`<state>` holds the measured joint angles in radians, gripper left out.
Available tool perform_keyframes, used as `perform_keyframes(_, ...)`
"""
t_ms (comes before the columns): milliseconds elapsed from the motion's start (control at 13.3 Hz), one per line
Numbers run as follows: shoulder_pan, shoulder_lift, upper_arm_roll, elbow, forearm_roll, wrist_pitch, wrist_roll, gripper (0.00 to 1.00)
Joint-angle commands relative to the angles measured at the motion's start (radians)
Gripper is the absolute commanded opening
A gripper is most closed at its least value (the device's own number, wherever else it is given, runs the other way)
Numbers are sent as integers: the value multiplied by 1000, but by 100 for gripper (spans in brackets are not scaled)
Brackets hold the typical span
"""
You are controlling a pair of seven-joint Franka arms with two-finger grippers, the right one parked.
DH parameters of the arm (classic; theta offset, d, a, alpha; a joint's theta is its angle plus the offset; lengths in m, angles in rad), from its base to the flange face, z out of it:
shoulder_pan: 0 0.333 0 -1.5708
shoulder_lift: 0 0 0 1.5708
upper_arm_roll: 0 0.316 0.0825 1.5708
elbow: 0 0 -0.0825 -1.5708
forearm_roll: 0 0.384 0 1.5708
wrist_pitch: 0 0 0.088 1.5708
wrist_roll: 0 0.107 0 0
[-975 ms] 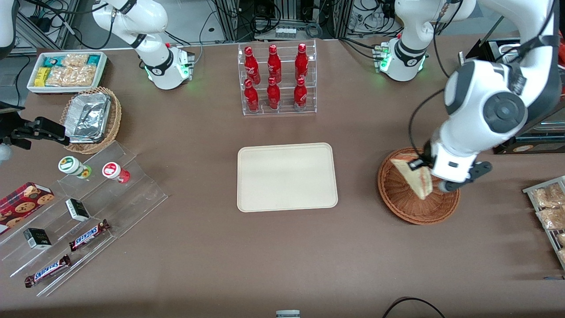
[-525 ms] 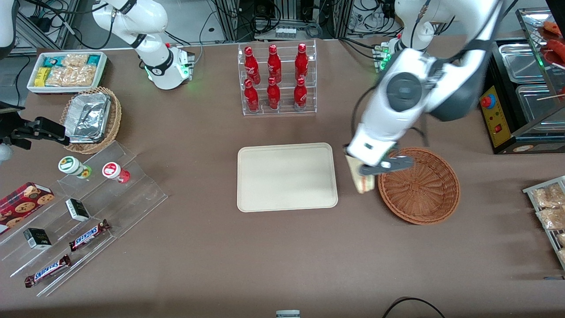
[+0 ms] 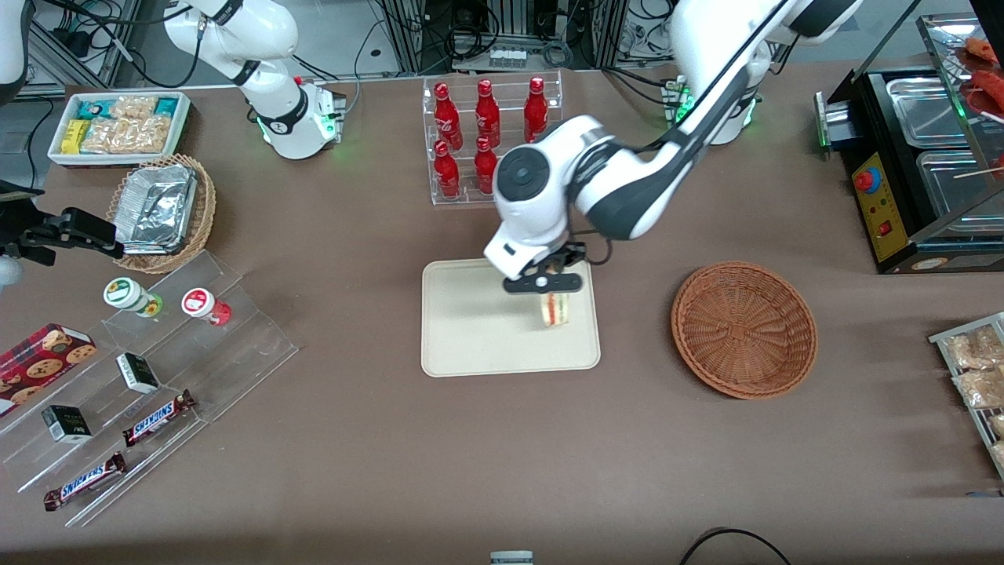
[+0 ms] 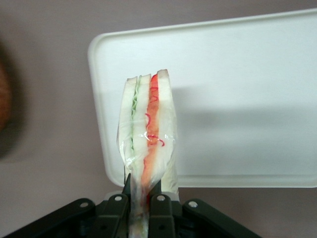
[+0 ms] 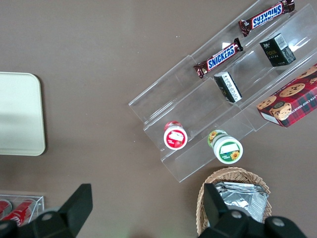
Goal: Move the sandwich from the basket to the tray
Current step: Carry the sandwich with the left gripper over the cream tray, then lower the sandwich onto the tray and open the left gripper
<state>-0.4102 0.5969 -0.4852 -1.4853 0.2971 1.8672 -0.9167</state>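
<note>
My left gripper [image 3: 544, 284] hangs over the cream-beige tray [image 3: 471, 329], on its side toward the working arm's end, and is shut on the sandwich [image 3: 554, 308]. The sandwich [image 4: 147, 134] is a clear-wrapped wedge of pale bread with red and green filling, pinched at its narrow end between the gripper [image 4: 144, 206] fingers and hanging above the tray [image 4: 237, 74]. The reddish-brown wicker basket [image 3: 743, 329] sits with nothing in it, beside the tray toward the working arm's end.
A clear rack of red bottles [image 3: 490, 141] stands farther from the camera than the tray. Toward the parked arm's end are a tan basket with a foil container [image 3: 161, 210], a white snack bin [image 3: 119, 125] and acrylic steps with candy bars [image 3: 157, 416]. Metal pans [image 3: 925, 110] lie toward the working arm's end.
The gripper has carried the sandwich out of the basket, past its rim, and over the tray. The basket now holds nothing.
</note>
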Motion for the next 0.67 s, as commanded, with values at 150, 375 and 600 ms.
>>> perform_keyframes(150,-87,141,7,69,111,113,-106,0)
perform_keyframes(375,-88,172,7,69,132,156,-113,0)
perform_keyframes(600,-90,179,7,63,132,156,-114,30)
